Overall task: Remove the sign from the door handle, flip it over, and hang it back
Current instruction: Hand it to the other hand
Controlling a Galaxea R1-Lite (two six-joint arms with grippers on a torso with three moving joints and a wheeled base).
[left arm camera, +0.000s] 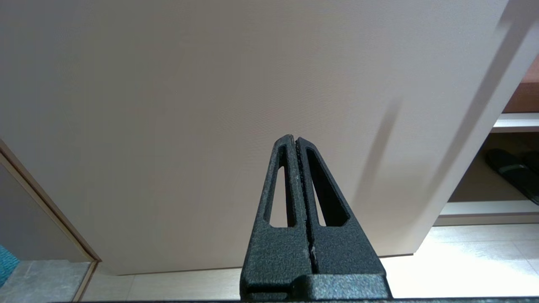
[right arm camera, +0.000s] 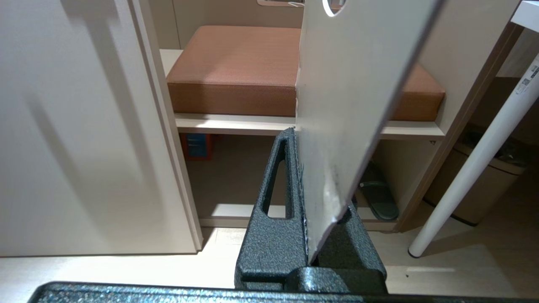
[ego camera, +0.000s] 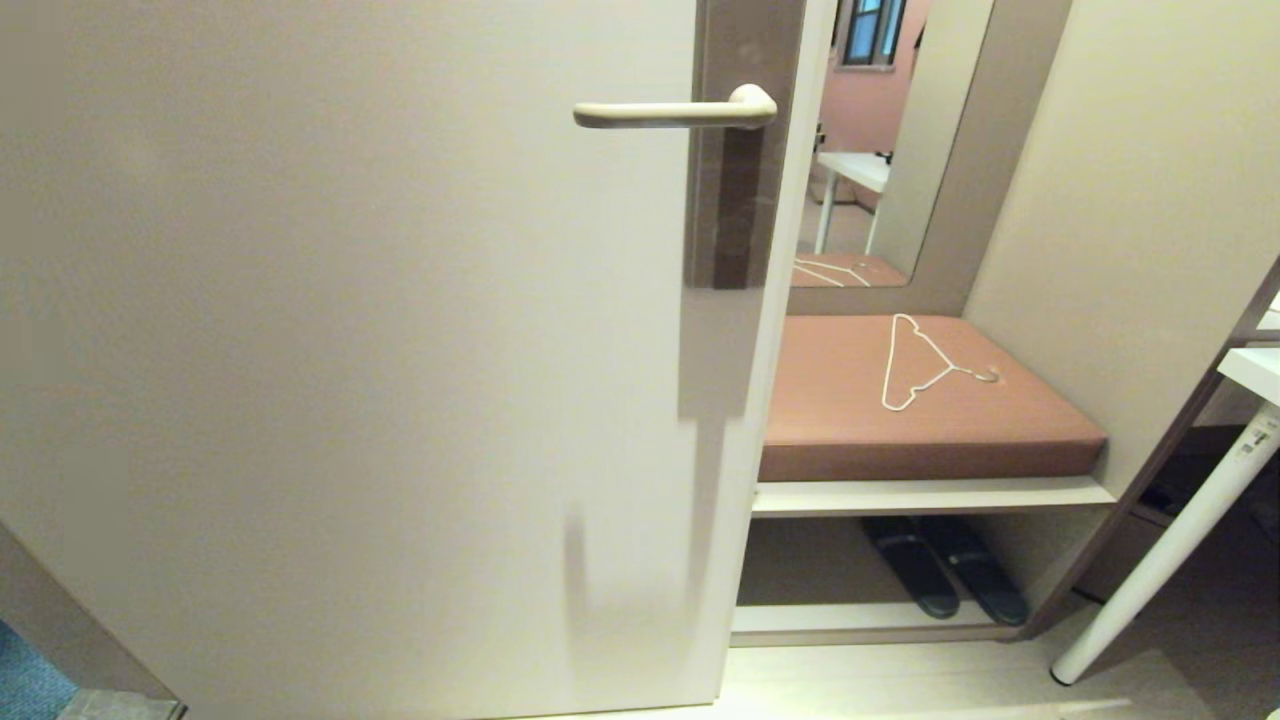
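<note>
Sign's off the handle, clamped in the right gripper [right arm camera: 301,176]!
Sign [right arm camera: 353,97] gripped by its lower end, hole free for rehanging; handle [ego camera: 672,112] bare at twelve o'clock; left gripper [left arm camera: 296,143] closed, empty.

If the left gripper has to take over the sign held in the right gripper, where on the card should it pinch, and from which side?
Probably the bare flat body of the sign, between the right gripper clamped on its bottom end and the hole near its top. The card is thin and stands edge-on, so the left gripper, now shut, should open and come over a free long edge, one of its fingers on each face.
</note>
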